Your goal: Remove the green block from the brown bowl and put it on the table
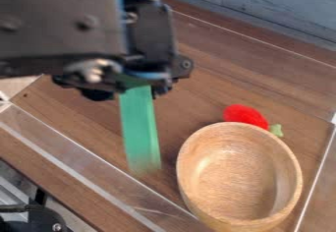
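Table: a dark wood-grain table (250, 74) with clear acrylic walls (79, 162) along its edges, seen from above and to one side.
Gripper: my gripper (121, 79) hangs over the left part of the table, just under my big dark, blurred wrist housing; I cannot make out from this view how far apart the jaws stand.
Green block: the green block (140, 128) shows as a long, smeared green bar running from right under my gripper down toward the near wall. Its top end meets my gripper; whether I am gripping it, only touching it, or it is already free, I cannot tell through the blur.
Block's place: outside the bowl, to its left, over bare table.
Brown bowl: the brown bowl (197, 182) sits at the lower right, upright, nothing inside it.
Red object: a small red object (245, 116) with a green tip lies on the table just behind the bowl's far rim, well apart from my gripper.
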{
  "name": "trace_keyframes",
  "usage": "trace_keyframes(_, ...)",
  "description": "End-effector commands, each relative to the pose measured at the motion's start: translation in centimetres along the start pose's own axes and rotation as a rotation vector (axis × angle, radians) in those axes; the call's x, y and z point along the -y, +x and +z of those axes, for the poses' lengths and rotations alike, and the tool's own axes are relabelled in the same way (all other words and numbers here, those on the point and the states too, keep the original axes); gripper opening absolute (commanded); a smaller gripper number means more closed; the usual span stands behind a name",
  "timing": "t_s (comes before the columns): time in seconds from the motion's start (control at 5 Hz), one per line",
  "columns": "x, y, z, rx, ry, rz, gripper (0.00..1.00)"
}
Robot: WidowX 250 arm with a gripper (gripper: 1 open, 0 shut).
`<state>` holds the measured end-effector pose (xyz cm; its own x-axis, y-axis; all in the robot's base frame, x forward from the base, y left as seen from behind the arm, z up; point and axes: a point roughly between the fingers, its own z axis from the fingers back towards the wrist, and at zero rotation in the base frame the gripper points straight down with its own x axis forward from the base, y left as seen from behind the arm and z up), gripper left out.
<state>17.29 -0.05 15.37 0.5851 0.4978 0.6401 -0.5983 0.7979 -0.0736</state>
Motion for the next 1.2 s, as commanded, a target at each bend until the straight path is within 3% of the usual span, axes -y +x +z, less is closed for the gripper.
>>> trace_keyframes(0.0,1.0,1.3,0.5,0.002,-0.042,0.01,0.0)
trace_keyframes(0.2,0.4,1.3,0.5,-0.016,-0.037,0.035,1.0)
trace_keyframes(0.6,1.5,0.5,-0.8,-0.059,0.006,0.155,1.0)
trace_keyframes(1.0,1.4,0.9,-1.4,-0.163,-0.062,0.145,1.0)
